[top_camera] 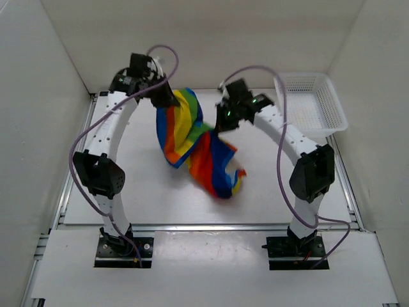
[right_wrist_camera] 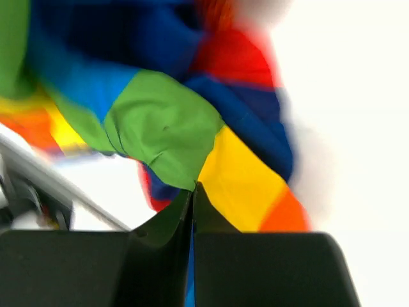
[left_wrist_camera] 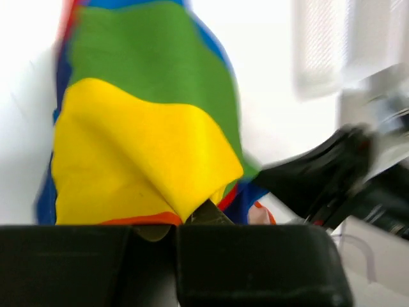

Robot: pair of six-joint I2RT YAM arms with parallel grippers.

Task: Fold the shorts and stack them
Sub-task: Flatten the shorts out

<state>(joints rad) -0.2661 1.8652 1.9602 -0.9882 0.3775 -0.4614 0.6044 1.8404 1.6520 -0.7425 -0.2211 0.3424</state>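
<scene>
Top external view, item one: soft cloth shorts with broad red, orange, yellow, green and blue stripes, held up in the middle of the frame, twisted and bunched, not yet flat. The upper edge spans the two claws; the lower end droops toward the white table, and contact with it cannot be told. Item two: left gripper, upper left of centre, pinching one upper corner of the shorts. In the left wrist view the yellow and green cloth runs down into its black fingers, which are pressed together on the fabric. Item three: right gripper, upper right of centre, pinching the other end. In the right wrist view its fingers meet with green and yellow cloth nipped between them. Item four: white mesh plastic basket, upper right of the frame, well apart from the shorts. Step in hand, as judged: lifting and spreading the garment before any fold. The next move would call for drawing the two claws apart to take out the twist, then lowering the cloth flat onto the table with both pinches kept firm.
</scene>
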